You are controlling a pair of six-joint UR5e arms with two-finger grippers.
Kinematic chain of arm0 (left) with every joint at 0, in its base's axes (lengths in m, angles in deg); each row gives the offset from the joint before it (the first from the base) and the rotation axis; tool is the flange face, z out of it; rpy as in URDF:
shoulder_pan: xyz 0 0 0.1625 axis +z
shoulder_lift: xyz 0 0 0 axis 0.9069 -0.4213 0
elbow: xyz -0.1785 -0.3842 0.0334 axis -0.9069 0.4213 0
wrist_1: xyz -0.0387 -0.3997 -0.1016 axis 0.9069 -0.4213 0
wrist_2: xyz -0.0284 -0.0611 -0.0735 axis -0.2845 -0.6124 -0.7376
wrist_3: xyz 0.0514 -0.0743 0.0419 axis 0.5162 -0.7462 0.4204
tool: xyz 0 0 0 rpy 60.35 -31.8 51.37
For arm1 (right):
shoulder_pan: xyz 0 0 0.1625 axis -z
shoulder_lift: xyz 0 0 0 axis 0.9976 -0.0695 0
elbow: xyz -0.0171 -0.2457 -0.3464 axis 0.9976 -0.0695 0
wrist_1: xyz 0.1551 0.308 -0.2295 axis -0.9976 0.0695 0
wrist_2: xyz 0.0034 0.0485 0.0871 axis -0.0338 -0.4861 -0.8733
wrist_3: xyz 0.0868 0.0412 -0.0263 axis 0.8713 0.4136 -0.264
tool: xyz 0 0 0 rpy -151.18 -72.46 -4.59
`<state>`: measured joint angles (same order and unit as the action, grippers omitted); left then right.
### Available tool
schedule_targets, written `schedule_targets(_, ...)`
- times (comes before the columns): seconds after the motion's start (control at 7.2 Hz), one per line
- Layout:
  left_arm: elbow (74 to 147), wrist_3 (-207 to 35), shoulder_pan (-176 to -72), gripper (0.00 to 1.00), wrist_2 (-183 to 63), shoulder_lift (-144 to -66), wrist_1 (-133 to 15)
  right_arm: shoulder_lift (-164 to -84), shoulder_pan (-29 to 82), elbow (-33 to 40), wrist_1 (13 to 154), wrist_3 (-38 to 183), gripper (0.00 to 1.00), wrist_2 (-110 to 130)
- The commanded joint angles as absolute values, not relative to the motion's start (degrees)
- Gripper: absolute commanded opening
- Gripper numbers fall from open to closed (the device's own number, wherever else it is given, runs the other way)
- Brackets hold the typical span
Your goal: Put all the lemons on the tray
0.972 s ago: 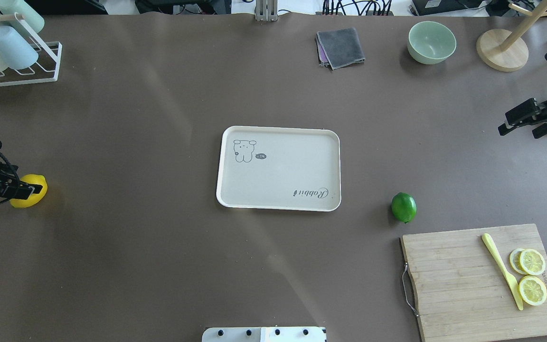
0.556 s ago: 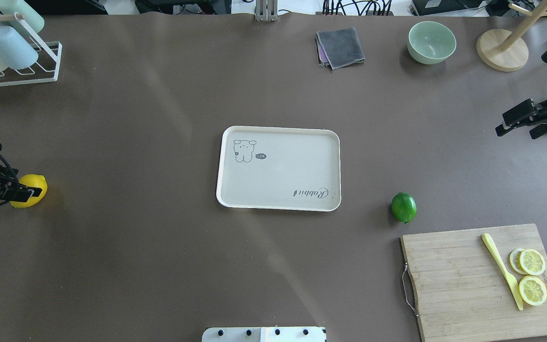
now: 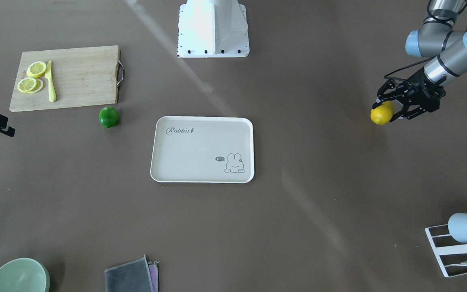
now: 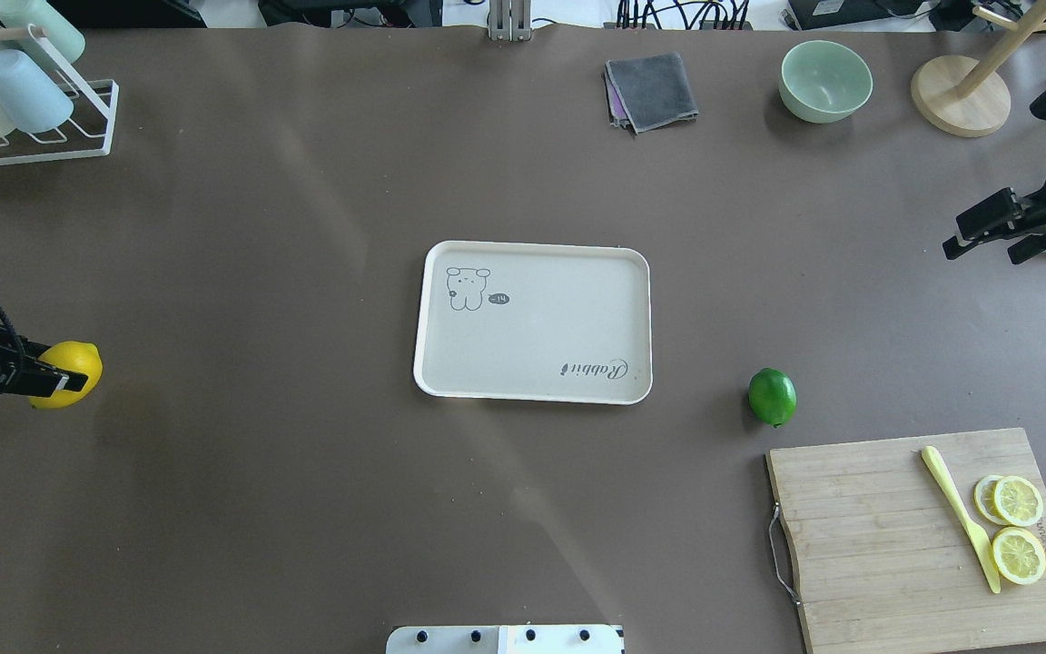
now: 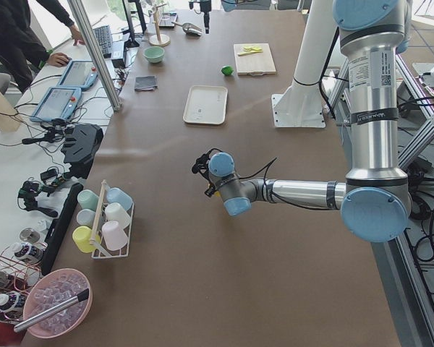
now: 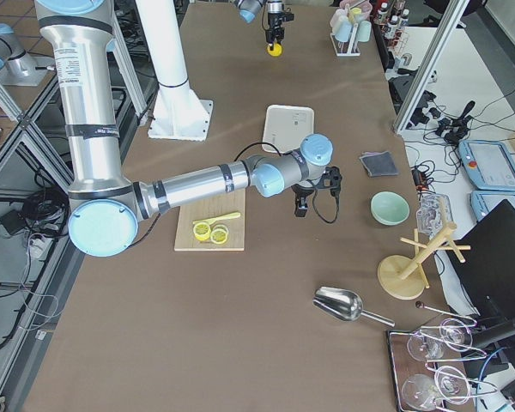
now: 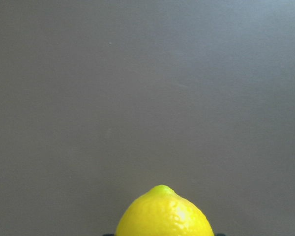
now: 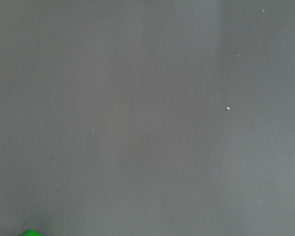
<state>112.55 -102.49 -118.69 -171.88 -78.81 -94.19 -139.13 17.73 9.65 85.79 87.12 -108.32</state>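
Observation:
The yellow lemon [image 4: 71,368] is at the table's far left, clamped between the fingers of my left gripper [image 4: 67,374], which is shut on it. It also shows in the front view [image 3: 381,113] and fills the bottom of the left wrist view [image 7: 164,214]. The green lemon [image 4: 772,396] lies on the table right of the cream tray [image 4: 532,386], by the cutting board's corner. The tray holds nothing. My right gripper [image 4: 977,238] is open and empty at the right edge, far from the green lemon.
A wooden cutting board [image 4: 886,545] with a pale knife [image 4: 959,518] and lemon slices [image 4: 1018,527] lies at the near right. A green bowl [image 4: 825,80], grey cloth [image 4: 651,91], wooden stand [image 4: 959,95] and cup rack [image 4: 24,100] line the far side.
My left gripper has closed in on the yellow lemon and shifted it slightly right and nearer. My right gripper has drifted slightly.

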Motion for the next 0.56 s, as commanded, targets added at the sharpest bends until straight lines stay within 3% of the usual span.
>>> schedule_targets(0.0, 114.9, -109.7, -120.8, 0.00, -173.8, -81.9, -92.1, -138.2, 19.9, 10.2, 85.8, 87.2, 1.00, -106.0)
schedule_targets(0.42, 115.1, -116.3, -121.7, 0.00, -171.1, -91.1, -83.4, -136.4, 28.8, 10.2, 76.0, 97.6, 1.00, -98.4)
